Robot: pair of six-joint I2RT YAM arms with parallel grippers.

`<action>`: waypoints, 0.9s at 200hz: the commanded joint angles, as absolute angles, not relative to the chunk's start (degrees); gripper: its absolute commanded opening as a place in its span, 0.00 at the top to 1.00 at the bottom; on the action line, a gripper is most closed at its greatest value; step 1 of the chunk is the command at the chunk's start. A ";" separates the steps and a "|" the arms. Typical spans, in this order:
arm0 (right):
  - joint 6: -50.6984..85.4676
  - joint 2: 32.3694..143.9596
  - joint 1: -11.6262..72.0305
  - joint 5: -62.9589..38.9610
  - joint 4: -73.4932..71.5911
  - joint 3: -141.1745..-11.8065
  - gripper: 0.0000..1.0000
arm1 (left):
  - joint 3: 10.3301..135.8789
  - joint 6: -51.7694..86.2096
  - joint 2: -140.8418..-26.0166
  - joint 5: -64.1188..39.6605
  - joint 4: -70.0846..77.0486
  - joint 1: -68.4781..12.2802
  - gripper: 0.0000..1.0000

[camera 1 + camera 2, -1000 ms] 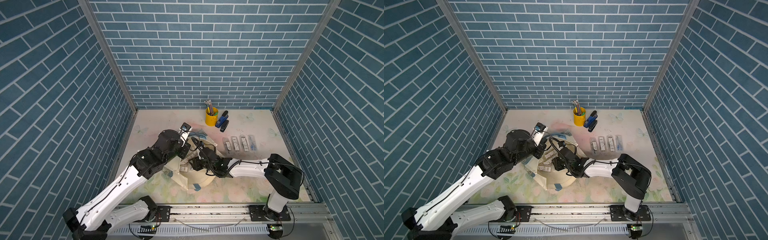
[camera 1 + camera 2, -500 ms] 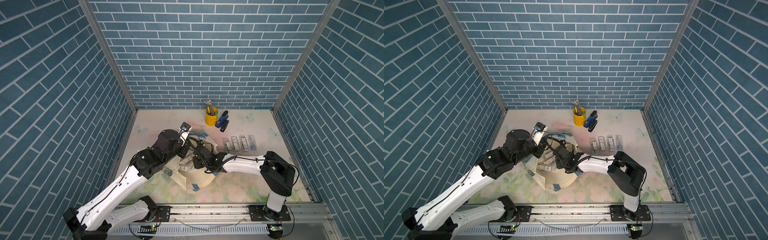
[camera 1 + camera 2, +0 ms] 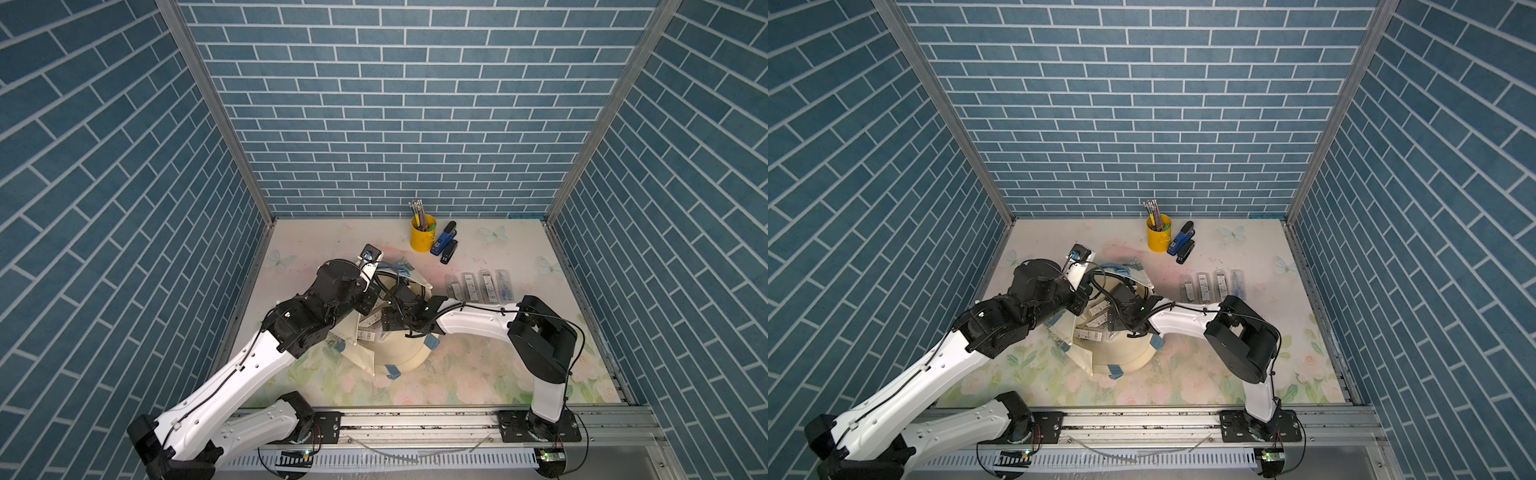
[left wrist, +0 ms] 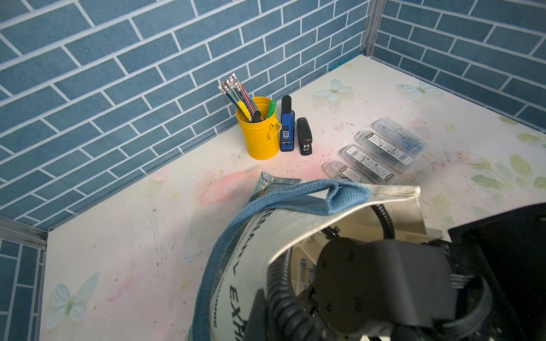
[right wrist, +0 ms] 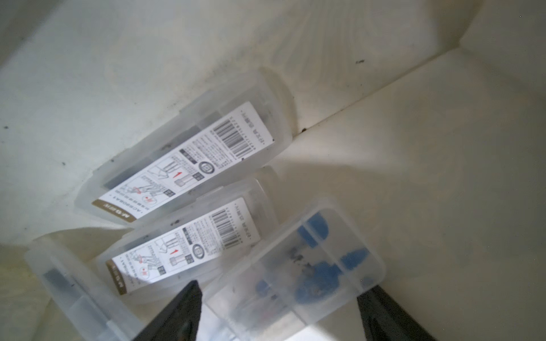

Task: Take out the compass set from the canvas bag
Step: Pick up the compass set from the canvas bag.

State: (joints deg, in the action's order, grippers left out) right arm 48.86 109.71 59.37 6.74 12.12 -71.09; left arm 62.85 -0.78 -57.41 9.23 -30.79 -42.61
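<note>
Reaching into the cream canvas bag (image 3: 399, 353), the right tool (image 5: 283, 288) is spread around a clear, boxy compass set (image 5: 295, 265). Meanwhile the left tool (image 3: 368, 305) is clenched at the rim.

The canvas bag (image 3: 399, 353) (image 3: 1121, 353) slumps near the middle of the worktop (image 3: 478, 374). It is a cream tote with dark lettering, a light blue strap handle (image 4: 289, 200) draped over its rim and a teal leaf-patterned end panel (image 4: 266, 183) toward the back wall, and its mouth gapes wide. Down on its pale floor lie compass sets in clear plastic cases: two labelled cases (image 5: 189, 159) side by side with barcodes up, a blue-filled case (image 5: 295, 265) just beside the nearer one, and a fourth case (image 5: 74, 292) at the edge. Outside the bag, a row of cases (image 3: 478, 286) (image 3: 1210, 286) lies flat, close beside it.
</note>
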 commanded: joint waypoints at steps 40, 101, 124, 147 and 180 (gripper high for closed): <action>54.32 117.92 57.95 2.86 18.24 -80.59 0.22 | 62.51 -1.13 -57.25 6.92 -27.37 -42.89 1.00; 53.10 120.53 58.18 5.14 22.97 -85.62 0.40 | 62.02 -1.30 -56.95 7.40 -27.42 -42.85 1.00; 52.75 119.71 58.27 5.80 22.86 -85.13 0.47 | 62.05 -1.32 -56.85 7.41 -27.39 -42.78 1.00; 52.56 119.33 58.26 5.81 22.65 -84.77 0.52 | 61.94 -1.32 -56.65 7.47 -27.47 -42.73 1.00; 51.87 118.67 58.27 5.79 22.12 -84.43 0.58 | 61.72 -1.34 -56.12 7.82 -27.75 -42.71 1.00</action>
State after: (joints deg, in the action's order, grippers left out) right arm 52.21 119.33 59.09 4.08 17.85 -83.94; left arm 62.02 -0.80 -57.63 11.57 -29.04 -41.87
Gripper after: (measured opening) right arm 0.464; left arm 0.047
